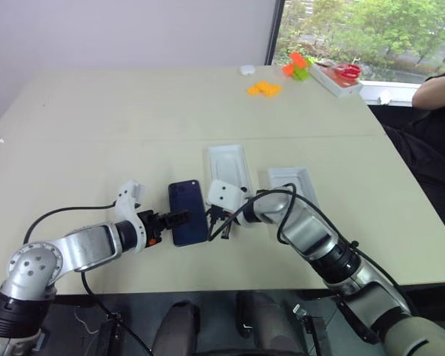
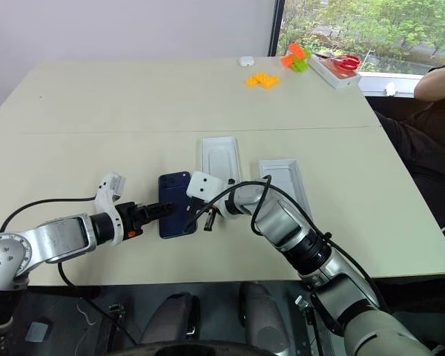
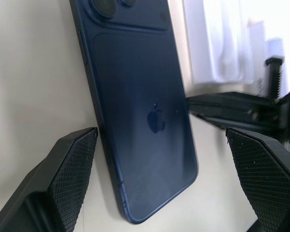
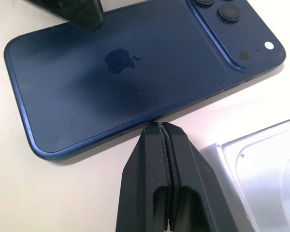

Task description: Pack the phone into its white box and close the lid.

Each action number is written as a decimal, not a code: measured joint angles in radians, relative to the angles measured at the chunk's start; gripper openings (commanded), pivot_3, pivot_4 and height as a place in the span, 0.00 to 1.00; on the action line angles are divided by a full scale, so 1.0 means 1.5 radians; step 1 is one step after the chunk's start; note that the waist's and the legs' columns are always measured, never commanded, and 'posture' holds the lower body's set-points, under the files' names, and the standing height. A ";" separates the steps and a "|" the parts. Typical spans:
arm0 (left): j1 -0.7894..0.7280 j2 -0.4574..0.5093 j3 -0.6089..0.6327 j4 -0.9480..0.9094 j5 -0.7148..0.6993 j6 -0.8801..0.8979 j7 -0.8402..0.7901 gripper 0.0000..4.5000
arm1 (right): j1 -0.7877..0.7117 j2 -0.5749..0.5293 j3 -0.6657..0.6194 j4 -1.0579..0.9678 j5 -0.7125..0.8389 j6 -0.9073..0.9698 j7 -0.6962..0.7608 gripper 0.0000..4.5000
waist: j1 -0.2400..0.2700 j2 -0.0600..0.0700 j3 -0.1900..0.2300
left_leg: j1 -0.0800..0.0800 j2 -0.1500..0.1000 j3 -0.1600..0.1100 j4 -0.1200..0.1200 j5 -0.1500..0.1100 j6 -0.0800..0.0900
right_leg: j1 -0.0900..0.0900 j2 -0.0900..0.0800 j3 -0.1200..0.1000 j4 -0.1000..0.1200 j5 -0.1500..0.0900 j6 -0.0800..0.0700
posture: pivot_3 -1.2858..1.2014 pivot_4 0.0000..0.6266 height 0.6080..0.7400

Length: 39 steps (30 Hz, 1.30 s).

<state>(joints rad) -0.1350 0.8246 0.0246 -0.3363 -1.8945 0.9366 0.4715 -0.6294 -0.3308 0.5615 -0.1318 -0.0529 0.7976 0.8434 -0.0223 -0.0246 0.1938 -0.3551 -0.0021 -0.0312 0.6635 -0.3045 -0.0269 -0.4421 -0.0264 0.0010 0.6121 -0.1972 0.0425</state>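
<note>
On table (image 1: 96, 126), near edge: phone (image 1: 188, 212) flat, back up, camera cluster at the far end.
Left gripper (image 1: 179, 216): jaws wide apart, holding nothing; pads (image 3: 70, 159) straddle the phone's near end without touching it.
Right gripper (image 4: 160, 129): fingers pressed together, nothing between them; tips against the phone's long edge, on the box side.
White trays: two lie just beyond and beside the phone, open side up, one (image 1: 228, 165) nearest it, the other (image 1: 291, 182) further right. Can't tell which is box, which is lid.
Handling, my read: phone stiff, thin, fairly dense; glossy back and rounded edges look slippery, so pinch could slide.
Grip point: across the short width, on the two long edges, near the middle; avoid the lens bump.
Risk: lying flush, little edge to catch; right fingers could brace or tip it.
</note>
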 measured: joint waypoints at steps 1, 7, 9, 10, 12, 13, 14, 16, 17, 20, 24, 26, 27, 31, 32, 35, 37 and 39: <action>-0.002 0.001 -0.002 0.000 0.000 0.001 0.002 1.00 | 0.000 0.000 0.000 0.000 0.000 0.000 0.000 0.01 | 0.000 0.000 0.000 | 0.000 0.000 0.000 0.000 0.000 0.000 | 0.000 0.000 0.000 0.000 0.000 0.000 | 0.52 0.24 1.00; -0.013 0.002 -0.011 -0.005 -0.001 0.009 0.023 1.00 | 0.000 -0.001 0.004 -0.001 0.000 -0.002 0.003 0.01 | 0.000 0.000 0.000 | 0.000 0.000 0.000 0.000 0.000 0.000 | 0.000 0.000 0.000 0.000 0.000 0.000 | 0.52 0.24 1.00; -0.014 0.002 -0.012 -0.008 0.000 0.009 0.028 1.00 | 0.000 -0.001 0.004 -0.002 0.000 -0.002 0.004 0.01 | 0.000 0.000 0.000 | 0.000 0.000 0.000 0.000 0.000 0.000 | 0.000 0.000 0.000 0.000 0.000 0.000 | 0.52 0.24 1.00; -0.014 0.002 -0.012 -0.008 0.000 0.009 0.029 1.00 | 0.000 -0.001 0.005 -0.002 0.000 -0.001 0.004 0.01 | 0.000 0.000 0.000 | 0.000 0.000 0.000 0.000 0.000 0.000 | 0.000 0.000 0.000 0.000 0.000 0.000 | 0.52 0.24 1.00; -0.014 0.002 -0.012 -0.009 0.000 0.009 0.032 1.00 | 0.000 -0.001 0.005 -0.002 0.001 -0.001 0.005 0.01 | 0.000 0.000 0.000 | 0.000 0.000 0.000 0.000 0.000 0.000 | 0.000 0.000 0.000 0.000 0.000 0.000 | 0.52 0.24 1.00; -0.014 0.002 -0.013 -0.010 0.000 0.009 0.033 1.00 | 0.000 -0.001 0.005 -0.003 0.001 0.000 0.006 0.01 | 0.000 0.000 0.000 | 0.000 0.000 0.000 0.000 0.000 0.000 | 0.000 0.000 0.000 0.000 0.000 0.000 | 0.52 0.24 1.00; -0.014 0.002 -0.013 -0.010 -0.001 0.008 0.033 1.00 | 0.000 -0.001 0.005 -0.003 0.002 0.000 0.006 0.01 | 0.000 0.000 0.000 | 0.000 0.000 0.000 0.000 0.000 0.000 | 0.000 0.000 0.000 0.000 0.000 0.000 | 0.52 0.24 1.00; -0.014 -0.007 -0.012 -0.006 -0.018 0.000 0.039 1.00 | 0.000 -0.003 0.005 -0.003 0.002 0.000 0.008 0.01 | 0.001 0.000 0.000 | 0.000 0.000 0.000 0.000 0.000 0.000 | 0.000 0.000 0.000 0.000 0.000 0.000 | 0.52 0.24 1.00; -0.013 -0.010 -0.012 -0.005 -0.024 -0.006 0.041 1.00 | 0.000 -0.004 0.005 -0.003 0.002 0.000 0.009 0.01 | 0.002 0.000 0.000 | 0.000 0.000 0.000 0.000 0.000 0.000 | 0.000 -0.001 0.000 0.000 0.000 0.000 | 0.52 0.24 1.00; -0.008 -0.040 -0.012 -0.001 -0.027 -0.019 0.050 1.00 | 0.000 -0.010 0.003 -0.003 0.002 0.001 0.014 0.01 | 0.005 0.000 0.000 | 0.000 0.000 0.000 0.000 0.000 -0.001 | 0.001 -0.001 0.000 0.000 0.000 0.000 | 0.52 0.24 1.00; -0.007 -0.082 -0.014 -0.001 -0.033 -0.033 0.051 1.00 | 0.000 -0.007 0.004 -0.003 0.003 0.003 0.015 0.01 | 0.006 0.000 0.000 | 0.000 -0.001 0.000 0.000 0.001 -0.001 | 0.001 -0.002 0.000 -0.001 0.000 0.000 | 0.52 0.24 1.00; -0.009 -0.086 -0.016 -0.001 -0.035 -0.033 0.051 1.00 | 0.000 -0.005 0.004 -0.004 0.005 0.004 0.015 0.01 | 0.005 0.000 0.000 | 0.000 -0.001 0.000 0.000 0.000 -0.001 | 0.001 -0.002 0.000 -0.001 0.000 0.000 | 0.52 0.24 1.00; -0.011 -0.086 -0.019 -0.001 -0.036 -0.032 0.051 1.00 | -0.001 -0.004 0.004 -0.004 0.006 0.007 0.017 0.01 | 0.004 0.000 0.000 | 0.000 -0.001 0.000 0.000 0.000 -0.001 | 0.001 -0.002 0.000 -0.001 0.000 0.000 | 0.52 0.24 1.00; -0.014 -0.087 -0.023 -0.001 -0.037 -0.030 0.049 1.00 | -0.003 -0.003 0.004 -0.005 0.011 0.015 0.019 0.01 | 0.004 0.000 0.000 | -0.001 -0.001 0.000 0.000 0.000 -0.001 | 0.000 -0.001 0.000 -0.001 0.000 0.000 | 0.52 0.24 1.00; -0.014 -0.087 -0.023 -0.001 -0.037 -0.029 0.049 1.00 | -0.003 -0.003 0.004 -0.005 0.011 0.015 0.019 0.01 | 0.004 0.000 0.000 | -0.001 -0.001 0.000 0.000 0.000 -0.001 | 0.000 -0.001 0.000 -0.001 0.000 0.000 | 0.52 0.24 1.00; -0.014 -0.087 -0.024 -0.001 -0.038 -0.031 0.051 1.00 | -0.003 -0.002 0.005 -0.005 0.011 0.015 0.019 0.01 | 0.003 0.000 0.000 | -0.001 -0.001 0.000 0.000 0.000 -0.001 | 0.000 -0.001 0.000 -0.001 0.000 0.000 | 0.52 0.24 1.00; -0.013 -0.088 -0.023 0.000 -0.040 -0.033 0.052 0.94 | -0.003 -0.002 0.006 -0.005 0.012 0.015 0.019 0.00 | 0.003 0.000 0.000 | 0.000 -0.001 0.000 0.000 0.000 -0.001 | 0.000 -0.001 0.000 -0.001 0.000 0.000 | 0.52 0.24 1.00; -0.010 -0.090 -0.020 0.006 -0.040 -0.034 0.054 0.80 | -0.004 -0.001 0.006 -0.005 0.012 0.015 0.019 0.00 | 0.003 0.000 0.000 | 0.000 -0.001 0.000 0.000 0.000 -0.001 | 0.000 -0.001 0.000 -0.001 0.000 0.000 | 0.52 0.24 1.00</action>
<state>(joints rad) -0.1494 0.6893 -0.0055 -0.3277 -1.9546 0.8851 0.5530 -0.6347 -0.3329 0.5704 -0.1393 -0.0349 0.8208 0.8724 -0.0183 -0.0247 0.1937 -0.3559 -0.0030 -0.0315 0.6629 -0.3039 -0.0285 -0.4417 -0.0283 0.0010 0.6107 -0.1976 0.0432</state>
